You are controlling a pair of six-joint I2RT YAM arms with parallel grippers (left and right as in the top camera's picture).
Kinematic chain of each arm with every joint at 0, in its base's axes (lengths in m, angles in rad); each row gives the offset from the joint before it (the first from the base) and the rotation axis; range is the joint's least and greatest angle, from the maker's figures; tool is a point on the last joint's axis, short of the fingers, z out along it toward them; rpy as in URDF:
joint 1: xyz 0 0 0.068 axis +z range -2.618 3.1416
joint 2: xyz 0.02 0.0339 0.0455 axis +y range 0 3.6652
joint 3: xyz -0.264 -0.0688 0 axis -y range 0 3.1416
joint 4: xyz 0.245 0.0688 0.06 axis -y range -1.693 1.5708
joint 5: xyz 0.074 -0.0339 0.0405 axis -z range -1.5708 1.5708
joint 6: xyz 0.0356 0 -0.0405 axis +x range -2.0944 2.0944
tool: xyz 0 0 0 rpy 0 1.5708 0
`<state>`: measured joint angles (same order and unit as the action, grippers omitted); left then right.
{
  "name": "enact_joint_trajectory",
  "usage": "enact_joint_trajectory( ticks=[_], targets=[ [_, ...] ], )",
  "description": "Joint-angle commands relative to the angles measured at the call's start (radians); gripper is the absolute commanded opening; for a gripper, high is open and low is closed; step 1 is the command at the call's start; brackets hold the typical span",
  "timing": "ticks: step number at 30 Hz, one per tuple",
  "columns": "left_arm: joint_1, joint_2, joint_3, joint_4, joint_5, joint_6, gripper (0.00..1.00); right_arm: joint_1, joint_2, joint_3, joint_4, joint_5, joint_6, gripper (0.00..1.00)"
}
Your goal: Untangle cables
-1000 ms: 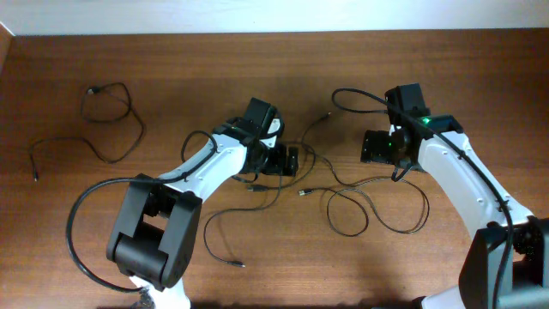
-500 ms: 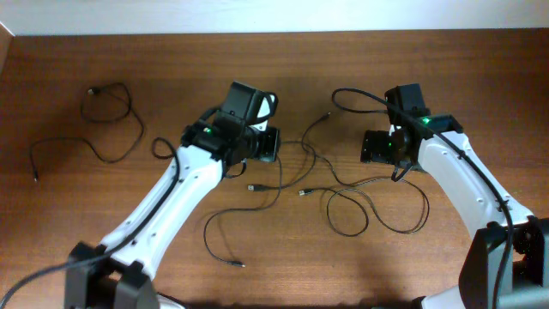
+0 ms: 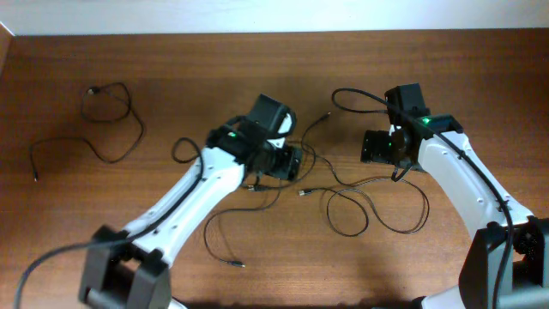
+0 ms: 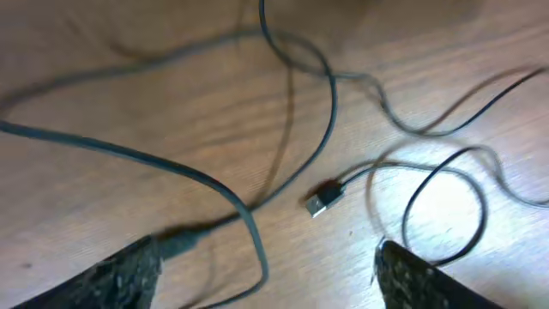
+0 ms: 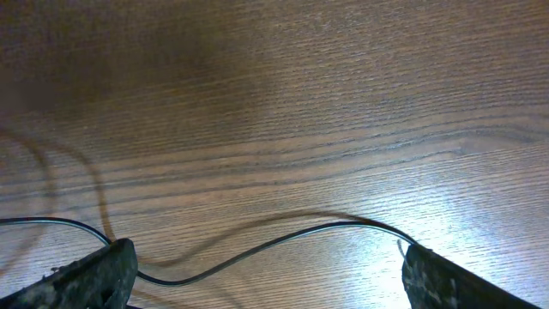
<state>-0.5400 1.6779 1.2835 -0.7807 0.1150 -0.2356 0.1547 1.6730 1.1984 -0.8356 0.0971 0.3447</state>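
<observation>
**Wooden tabletop: one cord freed, the knot in the middle untouched**

Brown wood table (image 3: 480, 69), otherwise bare. One cable (image 3: 110, 120) lies alone at the far left, well apart from the others, so that part looks done. The remaining cables (image 3: 352, 193) cross in loose loops at the centre, between the two arms; most of the work seems left.

The left gripper (image 4: 268, 253) hangs over the knot with fingers spread, pinching nothing, a plug (image 4: 319, 202) just ahead. The right gripper (image 5: 266, 253) is spread too, one strand running loosely below its fingers.

The left arm (image 3: 214, 172) hides some crossings from above.
</observation>
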Motion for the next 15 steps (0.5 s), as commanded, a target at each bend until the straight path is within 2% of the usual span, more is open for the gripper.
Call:
enact_joint_trajectory(
  ticks=[1,4,5,11,12,13,15],
  targets=[
    [-0.024,0.079,0.010,-0.011,-0.008,-0.001,0.87,-0.003,0.008,0.000,-0.002,0.012,0.012,0.99],
    [-0.037,0.135,0.010,-0.004,-0.008,-0.001,0.84,-0.003,0.008,0.000,-0.002,0.012,0.012,0.98],
    [-0.041,0.148,0.010,0.003,-0.008,-0.001,0.76,-0.003,0.008,0.000,-0.002,0.012,0.012,0.99],
    [-0.067,0.208,0.010,0.062,-0.008,-0.001,0.00,-0.003,0.008,0.000,-0.002,0.012,0.012,0.98],
    [-0.073,0.210,0.010,0.075,-0.008,0.007,0.01,-0.003,0.008,0.000,-0.002,0.012,0.012,0.98],
    [-0.076,0.210,0.010,0.082,-0.008,0.016,0.17,-0.003,0.008,0.000,-0.002,0.012,0.012,0.99],
    [-0.082,0.210,0.010,0.099,-0.010,0.049,0.58,-0.003,0.008,0.000,-0.002,0.012,0.012,0.98]
  ],
)
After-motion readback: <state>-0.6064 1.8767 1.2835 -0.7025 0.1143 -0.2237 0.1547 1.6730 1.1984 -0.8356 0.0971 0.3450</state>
